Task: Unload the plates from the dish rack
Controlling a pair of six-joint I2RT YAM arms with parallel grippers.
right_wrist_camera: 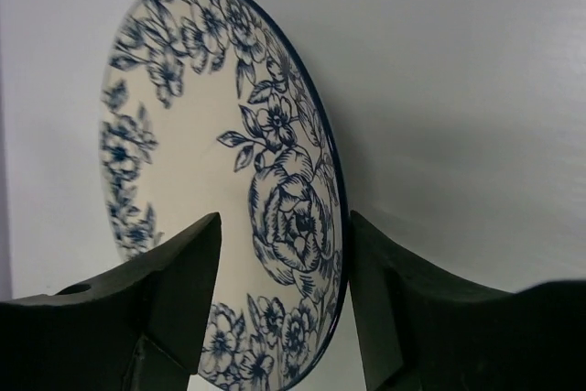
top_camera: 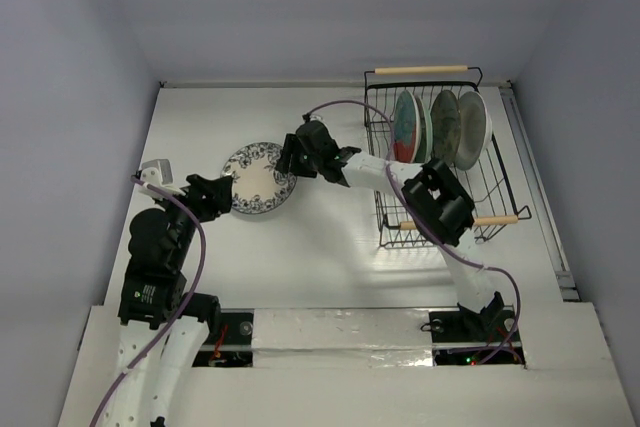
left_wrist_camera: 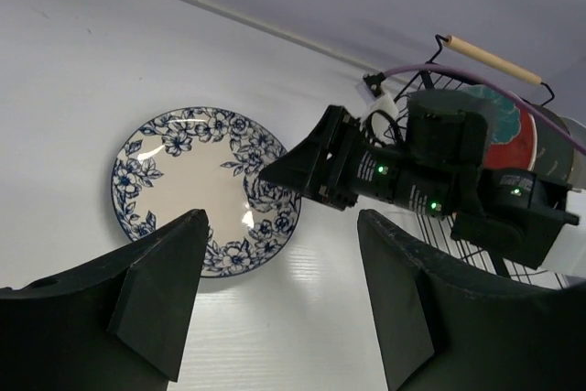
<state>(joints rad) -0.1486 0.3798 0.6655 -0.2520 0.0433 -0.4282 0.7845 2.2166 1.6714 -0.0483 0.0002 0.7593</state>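
A blue-floral-rimmed white plate (top_camera: 256,179) lies tilted on the white table, left of centre. My right gripper (top_camera: 290,161) is open, and its fingers straddle the plate's right rim (right_wrist_camera: 316,226) with a gap on the face side. My left gripper (top_camera: 222,189) is open and empty, just off the plate's left edge; the plate (left_wrist_camera: 197,185) lies ahead of its fingers. The black wire dish rack (top_camera: 494,179) stands at the back right with four plates upright in it: a red-and-teal one (top_camera: 404,127), a green one with a pale rim, a grey-green one (top_camera: 444,123) and a pale one (top_camera: 473,129).
The rack has two wooden rod handles, one far (top_camera: 420,70) and one near (top_camera: 497,218). The right arm's elbow (top_camera: 440,202) hangs over the rack's near left part. White walls close the table on the left, back and right.
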